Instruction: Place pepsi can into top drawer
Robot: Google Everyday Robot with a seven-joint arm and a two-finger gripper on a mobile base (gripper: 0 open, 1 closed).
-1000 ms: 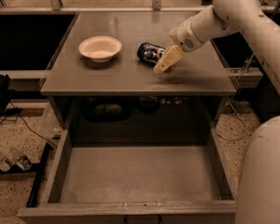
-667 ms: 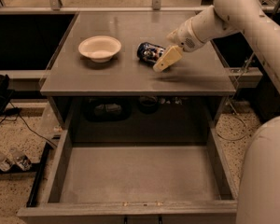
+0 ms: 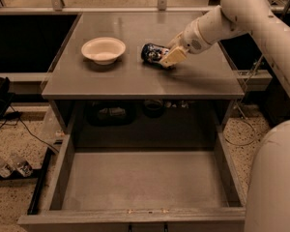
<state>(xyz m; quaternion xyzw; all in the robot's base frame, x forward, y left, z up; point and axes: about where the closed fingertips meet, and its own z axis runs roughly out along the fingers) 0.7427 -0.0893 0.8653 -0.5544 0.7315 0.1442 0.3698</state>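
Note:
The pepsi can [image 3: 152,53] lies on its side on the grey tabletop [image 3: 135,79], just right of its middle. My gripper [image 3: 171,57] reaches in from the upper right on the white arm and sits at the can's right end, touching or nearly touching it. The top drawer [image 3: 145,180] is pulled fully open below the tabletop, with nothing on its flat grey floor.
A cream-white bowl [image 3: 103,50] stands on the tabletop to the left of the can. My white arm [image 3: 251,18] crosses the upper right, and my base [image 3: 275,178] fills the lower right. Cables and clutter lie on the floor at left [image 3: 9,163].
The gripper has edged slightly up and left against the can's right end. The can looks nudged a little to the left. The drawer and bowl have not moved.

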